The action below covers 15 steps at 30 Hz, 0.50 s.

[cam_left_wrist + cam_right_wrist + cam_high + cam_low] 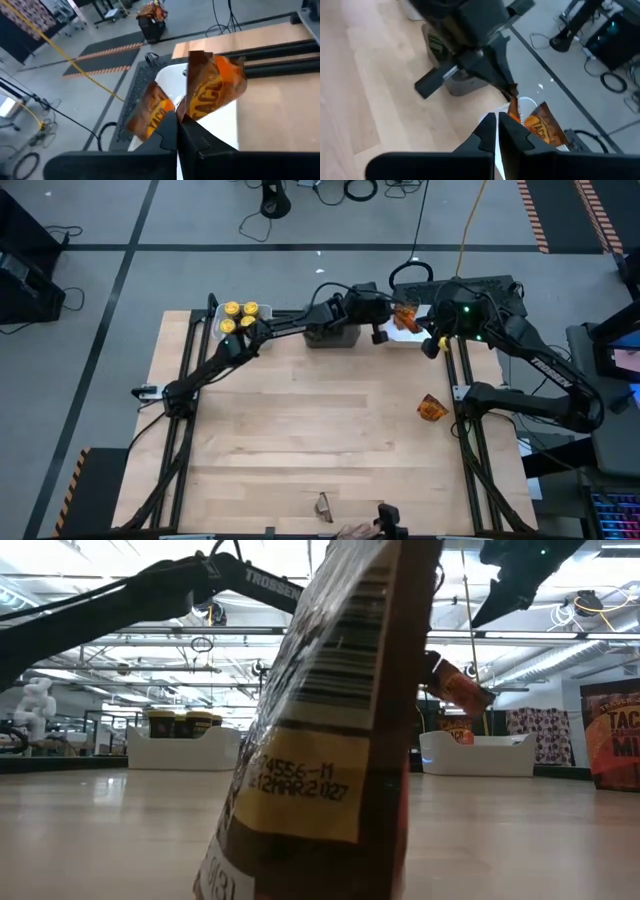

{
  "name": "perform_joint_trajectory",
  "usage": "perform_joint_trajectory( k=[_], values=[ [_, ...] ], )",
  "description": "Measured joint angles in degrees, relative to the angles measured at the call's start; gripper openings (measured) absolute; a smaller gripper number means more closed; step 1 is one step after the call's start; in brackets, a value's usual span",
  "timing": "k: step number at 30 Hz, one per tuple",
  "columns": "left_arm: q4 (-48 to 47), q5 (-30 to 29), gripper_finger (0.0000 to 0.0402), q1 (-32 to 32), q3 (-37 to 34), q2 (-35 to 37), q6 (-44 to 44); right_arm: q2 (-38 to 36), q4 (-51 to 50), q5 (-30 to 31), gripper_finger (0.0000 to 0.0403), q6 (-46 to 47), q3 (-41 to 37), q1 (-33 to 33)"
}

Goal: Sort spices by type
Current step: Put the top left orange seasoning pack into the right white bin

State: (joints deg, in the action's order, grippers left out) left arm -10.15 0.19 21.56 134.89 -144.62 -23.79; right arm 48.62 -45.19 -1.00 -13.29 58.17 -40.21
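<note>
Left hand (177, 120) pinches crinkly opaque orange packet (215, 87) above white bin (170, 80)

My pale wooden table (320, 440) stands on grey floor (200, 215) crossed by black cables (362, 190) and orange-striped tape (530, 215).

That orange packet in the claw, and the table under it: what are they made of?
The packet looks like thin, glossy plastic film: it is crinkled, printed and opaque. The left claw pinches its edge over a white bin. The table looks like pale wood with visible grain, probably sealed.
</note>
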Motion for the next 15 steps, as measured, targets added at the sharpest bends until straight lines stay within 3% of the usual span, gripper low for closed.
perform_joint_trajectory(
  k=[15],
  values=[
    [0.72, -1.43, 0.0000, 0.12, 0.07, -4.44, 4.96, 4.74, -0.37, -0.37, 0.0000, 0.55, -0.07, -4.48]
  ],
)
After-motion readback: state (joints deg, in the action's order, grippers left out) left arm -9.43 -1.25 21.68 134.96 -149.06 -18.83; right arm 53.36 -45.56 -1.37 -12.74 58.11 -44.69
